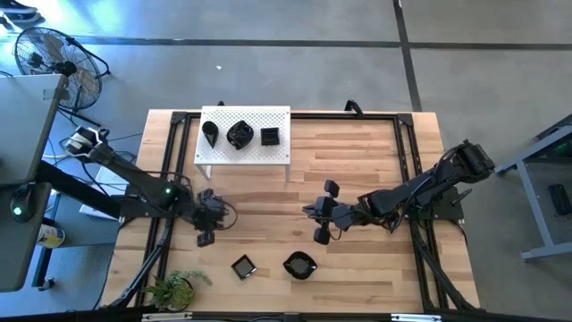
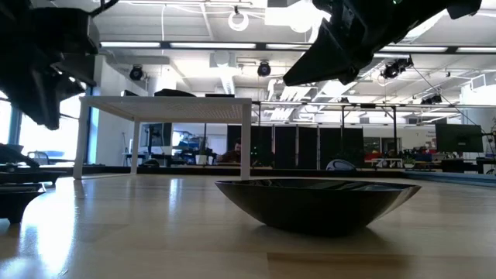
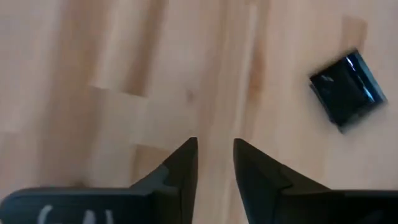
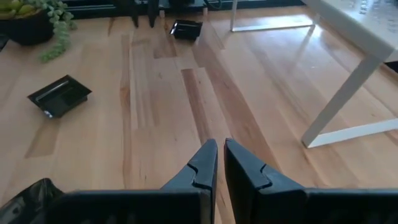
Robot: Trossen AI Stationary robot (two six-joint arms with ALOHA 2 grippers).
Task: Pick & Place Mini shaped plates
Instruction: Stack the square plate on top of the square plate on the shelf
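Sitting nearest the table's front edge, two mini shaped plates wait on the bare wood: a square dish [image 1: 243,266] and a rounded wavy dish [image 1: 299,265] beside it, the second filling the low view [image 2: 318,203]. A small potted plant [image 1: 172,290] stands at the front left corner. Just behind them the left gripper [image 1: 211,216] hangs over the planks with its fingers [image 3: 180,171] slightly parted and nothing between them, the square dish [image 3: 347,88] showing off to one side. Level with it, the right gripper [image 1: 322,217] hovers mid-table, fingers nearly pressed together and empty (a sliver of wood shows between them in its wrist view). Farthest back, three more dishes [image 1: 239,135] rest on the white perforated board [image 1: 245,159]. By the look of it, the left arm stands between picks. The next move would call for lining up over one of the front dishes, spreading the fingers wider, then descending to pinch a rim.
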